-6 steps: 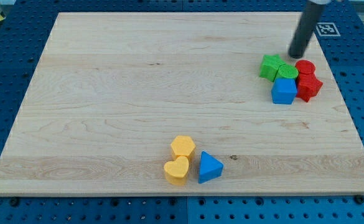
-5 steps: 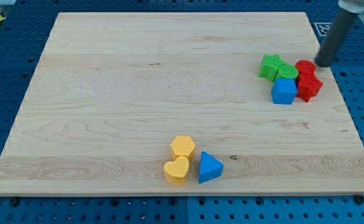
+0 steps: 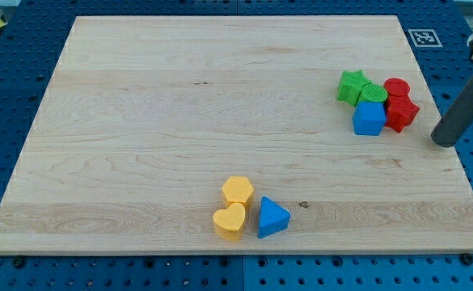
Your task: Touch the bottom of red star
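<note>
The red star lies at the view's right side of the wooden board, in a tight cluster. A red cylinder touches it above, and a blue block touches it on the left. A green cylinder and a green star sit further left. My tip is at the board's right edge, to the right of and slightly below the red star, apart from it.
A yellow hexagon, a yellow heart and a blue triangle sit together near the board's bottom edge. A blue pegboard table surrounds the board. A marker tag lies at the top right.
My tip has moved from above the cluster, rightward and then down the view's right side, ending lower right of the red star. No block has moved.
</note>
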`<state>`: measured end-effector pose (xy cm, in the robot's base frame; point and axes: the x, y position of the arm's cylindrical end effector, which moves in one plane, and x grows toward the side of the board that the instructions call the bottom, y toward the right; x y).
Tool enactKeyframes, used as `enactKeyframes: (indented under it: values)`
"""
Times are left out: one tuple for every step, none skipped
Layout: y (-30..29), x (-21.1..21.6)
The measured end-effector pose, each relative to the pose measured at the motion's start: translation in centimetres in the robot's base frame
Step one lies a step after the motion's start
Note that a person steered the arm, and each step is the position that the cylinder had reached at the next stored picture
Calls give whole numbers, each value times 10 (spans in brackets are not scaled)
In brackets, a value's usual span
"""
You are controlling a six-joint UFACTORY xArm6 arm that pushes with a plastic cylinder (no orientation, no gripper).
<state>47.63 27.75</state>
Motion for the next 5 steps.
enactKeyframes:
  values:
    - [-4, -11]
    - [-7, -24]
    - [-26, -23]
    - [-42, -24]
    - [-46, -38]
